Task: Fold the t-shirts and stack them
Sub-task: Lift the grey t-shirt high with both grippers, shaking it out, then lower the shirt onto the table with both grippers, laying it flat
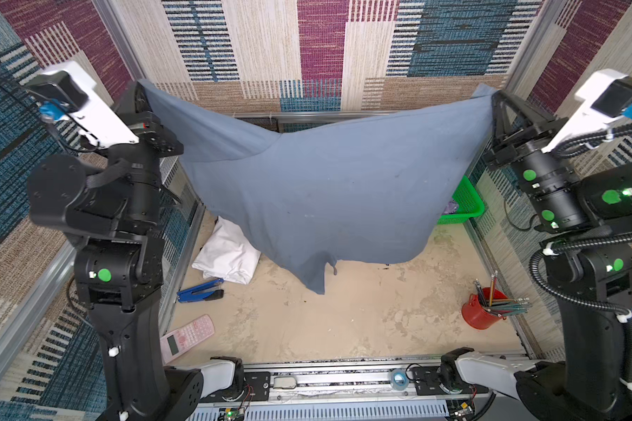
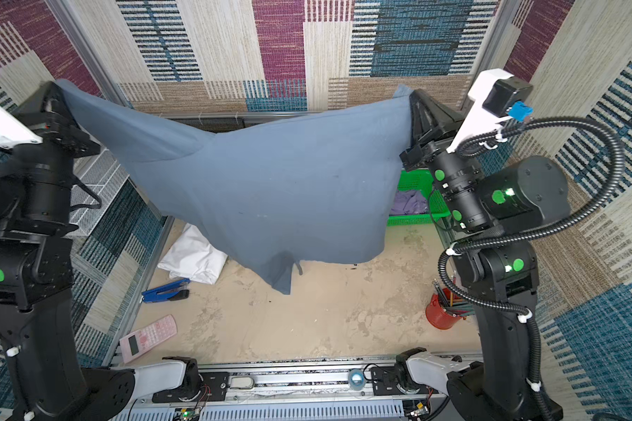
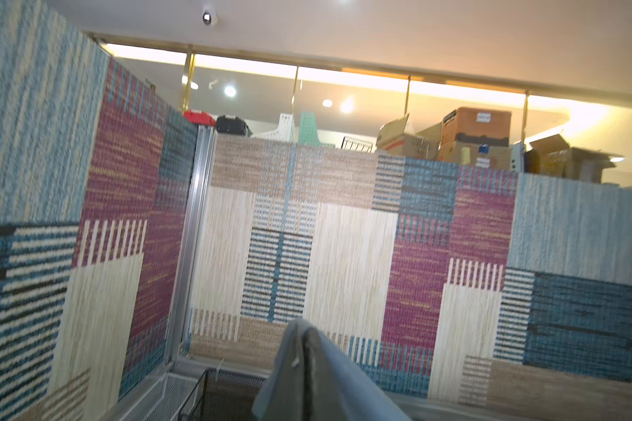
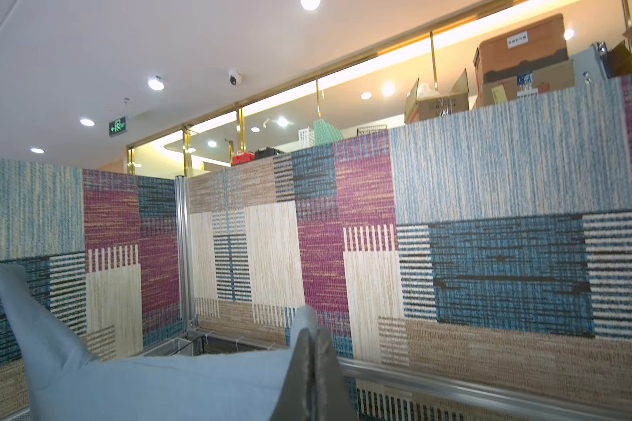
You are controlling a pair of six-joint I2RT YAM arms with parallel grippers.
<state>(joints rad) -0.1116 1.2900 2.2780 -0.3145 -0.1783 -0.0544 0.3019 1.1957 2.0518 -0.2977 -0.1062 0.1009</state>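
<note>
The tee [image 1: 325, 189] hangs as a wide curtain above the far half of the table [image 1: 343, 320], blocking any straight reach past it. In front of the tee, the bare tabletop leaves a broad open lane through the middle. Left of the tee's low tip, a white cloth [image 1: 227, 251], a stapler [image 1: 199, 289] and a calculator [image 1: 187, 337] lie along the table's edge; to its right stands a pencil pot [image 1: 480, 313], and behind its right edge a green basket [image 1: 466, 204], partly hidden.
</note>
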